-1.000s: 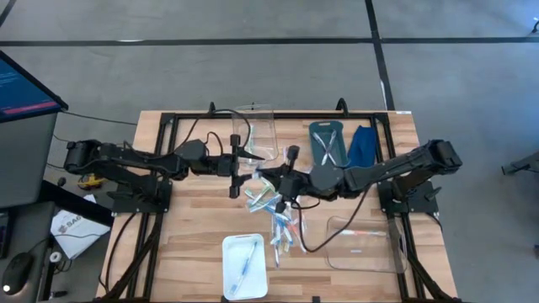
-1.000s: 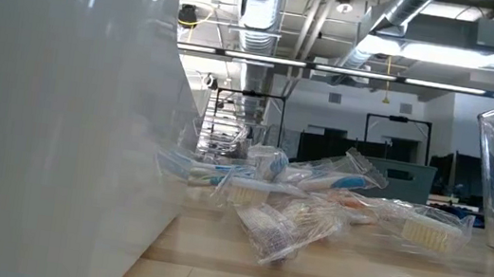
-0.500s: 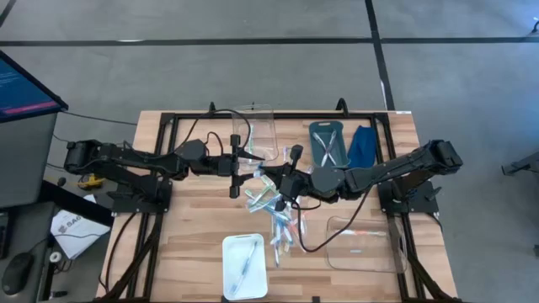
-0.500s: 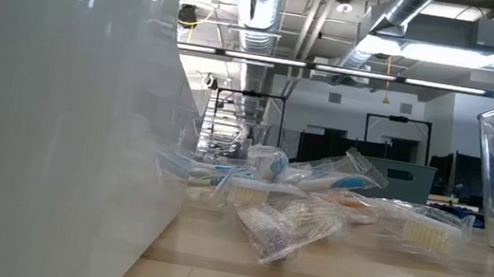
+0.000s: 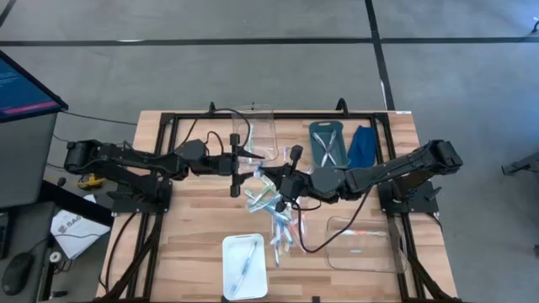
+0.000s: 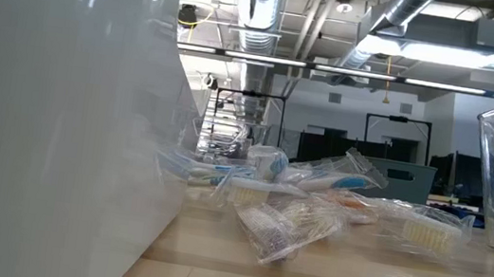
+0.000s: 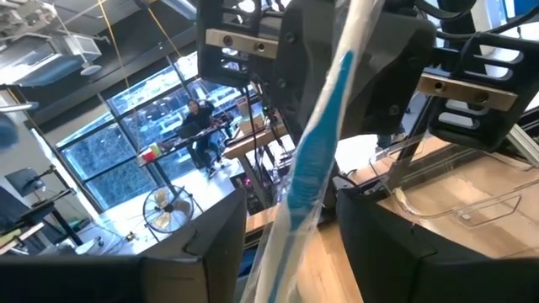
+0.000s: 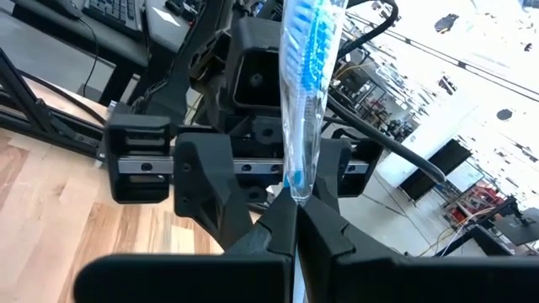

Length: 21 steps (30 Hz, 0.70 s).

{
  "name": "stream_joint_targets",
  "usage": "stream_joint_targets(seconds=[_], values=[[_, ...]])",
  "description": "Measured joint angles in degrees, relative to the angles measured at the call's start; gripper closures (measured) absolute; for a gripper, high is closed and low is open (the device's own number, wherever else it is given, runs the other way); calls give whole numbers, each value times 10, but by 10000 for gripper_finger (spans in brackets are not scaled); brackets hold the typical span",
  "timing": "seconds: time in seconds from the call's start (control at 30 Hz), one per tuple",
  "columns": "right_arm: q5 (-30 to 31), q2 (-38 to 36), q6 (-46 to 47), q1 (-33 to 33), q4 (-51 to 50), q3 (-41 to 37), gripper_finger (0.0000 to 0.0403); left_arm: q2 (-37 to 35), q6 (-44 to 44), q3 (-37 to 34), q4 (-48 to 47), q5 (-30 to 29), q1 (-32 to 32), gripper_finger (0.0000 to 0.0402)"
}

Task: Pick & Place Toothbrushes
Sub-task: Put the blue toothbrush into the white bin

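We are mid-handover above the desk (image 5: 194, 244). Our right tool (image 8: 293, 215) is clamped shut on the neck of a blue brush (image 8: 305, 67), holding it upright. Our left tool (image 7: 290, 227) faces it, its fingers (image 7: 210, 252) standing apart on either side of the same brush, not yet touching it as far as we can see. Next, we judge, the left fingers must close on the handle before the right lets go. The other brushes (image 5: 274, 215) lie heaped on the desk just below both tools, near a white tray (image 5: 244, 268).
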Motion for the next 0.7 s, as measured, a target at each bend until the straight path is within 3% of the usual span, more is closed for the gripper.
stream_joint_targets(seconds=[0.7], values=[[0,-1,-1,0,-12,1,403,0,0,0,-6,-1,0,355]])
